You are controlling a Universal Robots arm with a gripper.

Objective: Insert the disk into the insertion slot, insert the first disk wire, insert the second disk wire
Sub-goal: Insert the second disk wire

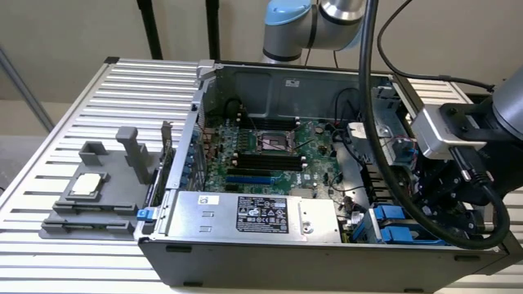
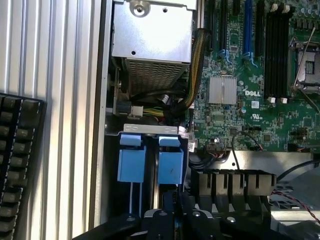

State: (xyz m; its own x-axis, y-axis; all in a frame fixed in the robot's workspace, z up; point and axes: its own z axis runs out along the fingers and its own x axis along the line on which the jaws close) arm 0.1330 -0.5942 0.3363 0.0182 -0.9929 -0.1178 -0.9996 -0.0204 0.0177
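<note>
Gripper (image 1: 445, 205) is down inside the open PC case (image 1: 327, 257), at about 4 o'clock in the exterior view, right over the drive cage corner. Fingers are nearly closed and starting to open; can't see anything between them, so no confirmed grasp.

In the wrist view the gripper (image 2: 172, 217) sits just beside the insertion slot (image 2: 150, 132), which shows two bright blue carrier tabs (image 2: 132, 165) side by side under a pale grey top edge. The blue tabs also show in the exterior view at 5 o'clock, near the front case wall. Can't tell whether the disk body is seated behind those tabs; only the blue plastic is visible.

Power supply (image 1: 253, 215), silver box with black label, lies along the front wall at 6 o'clock. Dell motherboard (image 1: 270, 153) is at centre, with RAM slots (image 2: 280, 50) and empty CPU socket (image 1: 274, 139). A bundle of sleeved cables (image 2: 192, 75) runs from the power supply toward the cage. Grey fixture tray (image 1: 94, 196) sits on the slatted table (image 1: 98, 98) at 9 o'clock, right beside the case.
</note>
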